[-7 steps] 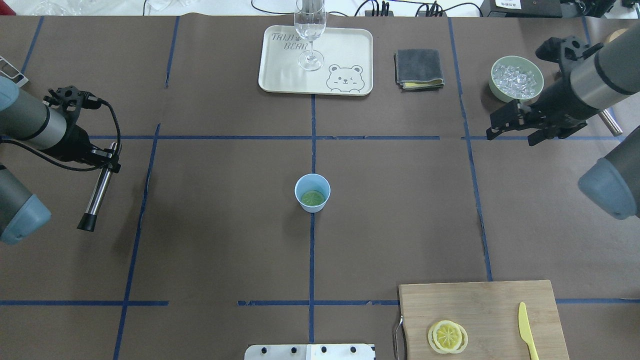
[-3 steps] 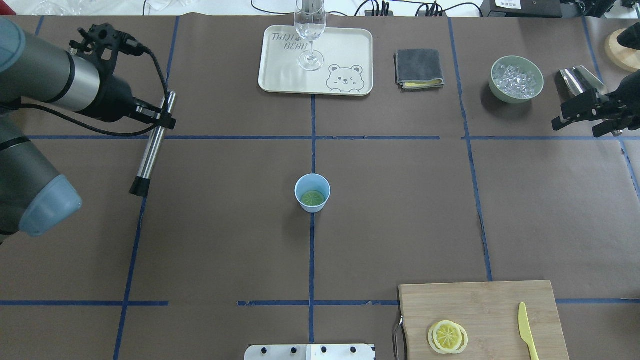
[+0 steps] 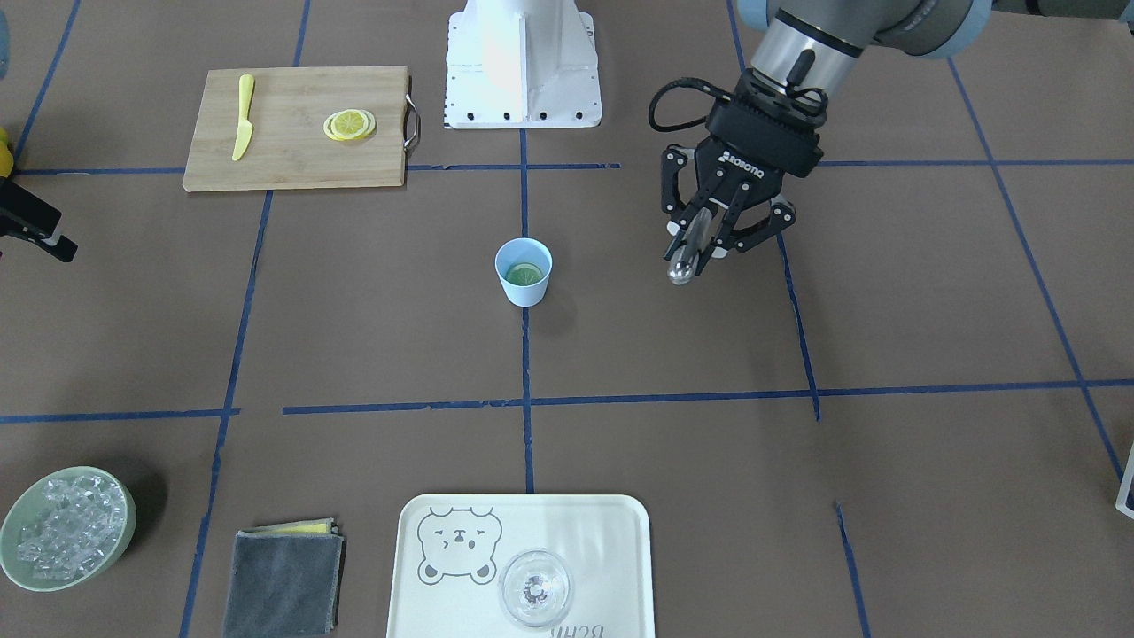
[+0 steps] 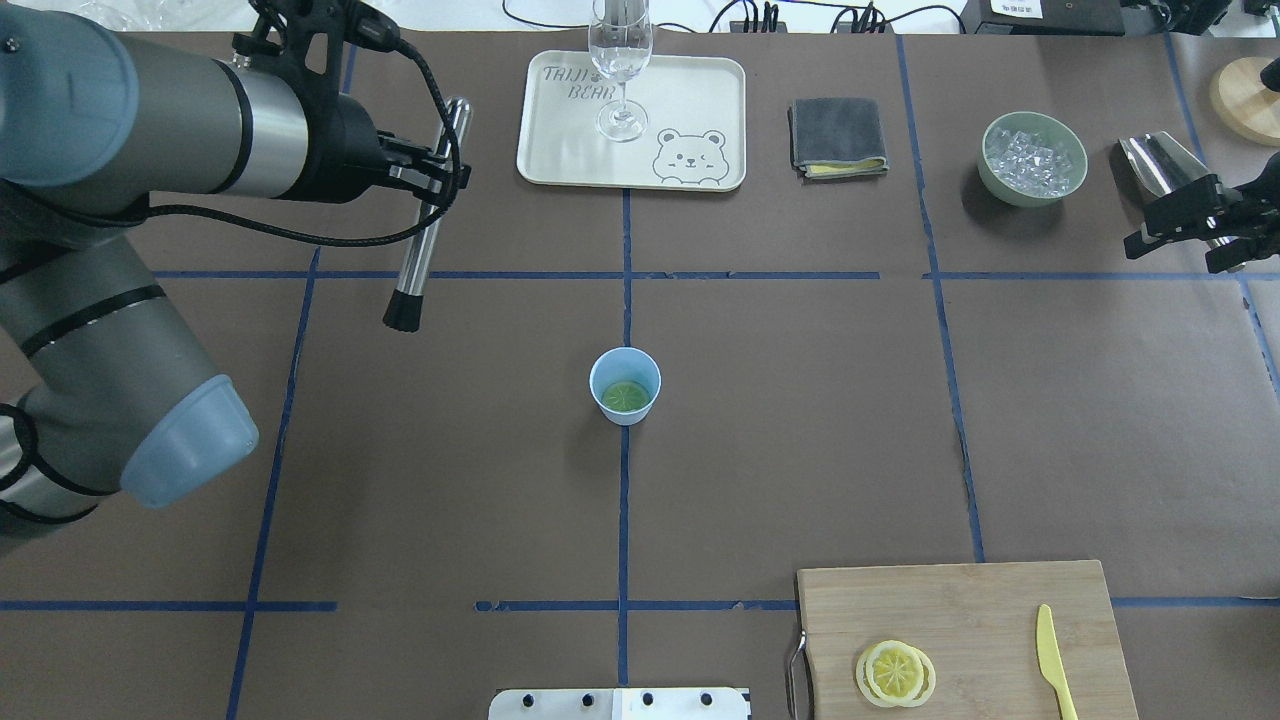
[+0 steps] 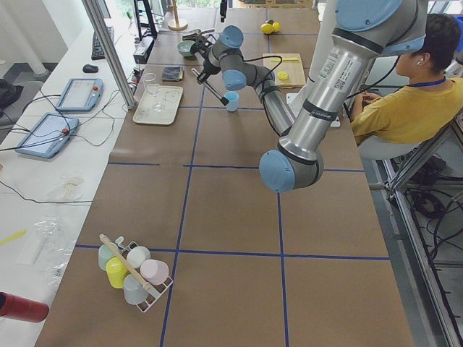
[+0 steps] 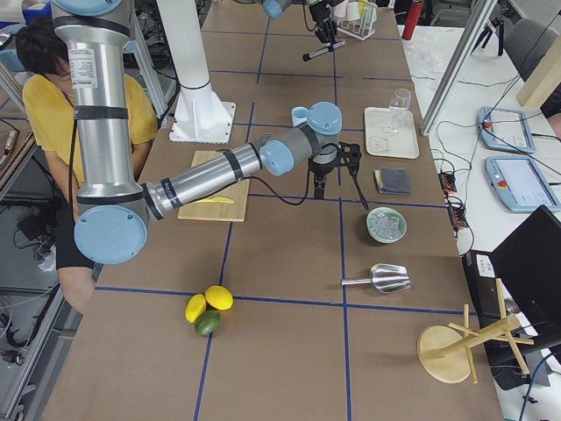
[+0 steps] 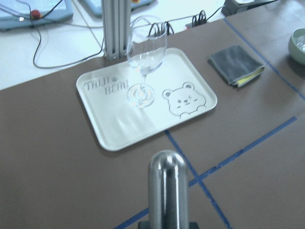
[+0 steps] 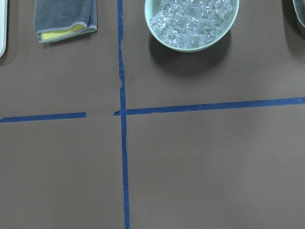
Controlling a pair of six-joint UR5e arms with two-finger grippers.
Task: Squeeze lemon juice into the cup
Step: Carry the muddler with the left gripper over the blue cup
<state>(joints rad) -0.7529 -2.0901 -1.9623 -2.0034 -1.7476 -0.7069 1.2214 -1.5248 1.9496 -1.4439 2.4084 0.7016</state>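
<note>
At the upper left of the overhead view the left arm [image 4: 200,130] reaches in. The left jaws are clamped tight on a steel rod [image 4: 425,225], which slants with its black tip lowest in the frame. Top centre, a pale tray [image 4: 690,90] carries a clear stemmed glass [image 4: 620,60]. The cup [image 4: 620,365] stands upright at mid-frame on the brown bench [image 4: 450,480], well apart from both arms, with a greenish round slice [image 4: 626,397] lying in its bottom. A folded grey cloth [image 4: 838,135] sits right of the tray. At the lower right, the lemon [image 4: 893,672] lies as stacked slices on a wooden board [image 4: 980,610], beside a yellow knife [image 4: 1050,660]. In the upper right is a green bowl [image 4: 990,180] of ice, then a metal scoop [image 4: 1150,160]. At the right edge the right jaws stand apart, gripping nothing.
</note>
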